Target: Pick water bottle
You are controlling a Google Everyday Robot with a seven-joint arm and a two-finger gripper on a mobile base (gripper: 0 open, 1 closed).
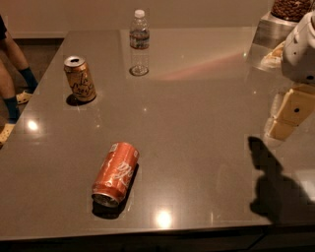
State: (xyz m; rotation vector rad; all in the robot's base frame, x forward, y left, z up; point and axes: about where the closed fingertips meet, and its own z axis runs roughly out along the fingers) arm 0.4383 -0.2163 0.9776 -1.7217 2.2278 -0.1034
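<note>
The water bottle (139, 44) is clear plastic with a white cap and a dark label band. It stands upright at the far middle of the grey table (197, 133). My gripper (288, 118) hangs at the right edge of the view, under a white arm part (301, 47). It is above the table's right side, far from the bottle and well to its right and nearer to me. It holds nothing that I can see. Its shadow falls on the table at the lower right.
An orange soda can (80, 78) stands upright left of the bottle. Another orange can (115, 173) lies on its side near the front. A metal dispenser of nuts (290, 12) stands at the back right. A person's legs (12, 74) are beside the table's left edge.
</note>
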